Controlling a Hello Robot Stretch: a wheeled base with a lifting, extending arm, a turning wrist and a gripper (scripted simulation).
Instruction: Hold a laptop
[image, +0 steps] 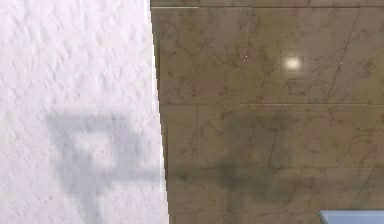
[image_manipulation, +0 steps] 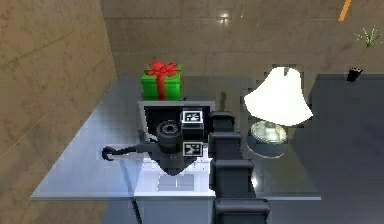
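Grey-blue glass for the table (image_manipulation: 80, 165), with a laptop (image_manipulation: 160, 112) at the middle of its near edge, lid raised. Behind that, toward the far edge, a green gift box (image_manipulation: 161, 81) tied in red. Toward the table's end at the arm side view's right, a lamp (image_manipulation: 276, 100) under a white shade. Past the far corner on that side, a small potted plant (image_manipulation: 360, 55) on a darker surface.

Reaching in over the near edge: the arm (image_manipulation: 235, 175), a dark bar ending at two white marker squares (image_manipulation: 193, 118), then the gripper (image_manipulation: 104, 153), fingers aimed toward the table's opposite end. Low across the pale keyboard deck (image_manipulation: 160, 183), presumably because of the open front there, with box and lamp crowding the back and one side. Holding anything or not: cannot tell, given the laptop resting on the table right behind the gripper and nothing hanging clear. Touching or merely overlapping: likewise beyond judging.

Long axis of the laptop along the near edge, hinge parallel to it. Screen turned toward the robot, keyboard deck stretching the same way. Judged awkward for two thin fingers flat on; a thin rim of deck or lid likely the better purchase.

Ahead, in the forward view: white textured wall (image: 70, 90) at left, brown marbled tiles (image: 270, 100) at right, a pale blue corner (image: 355, 217) at the bottom right, possibly the table's.
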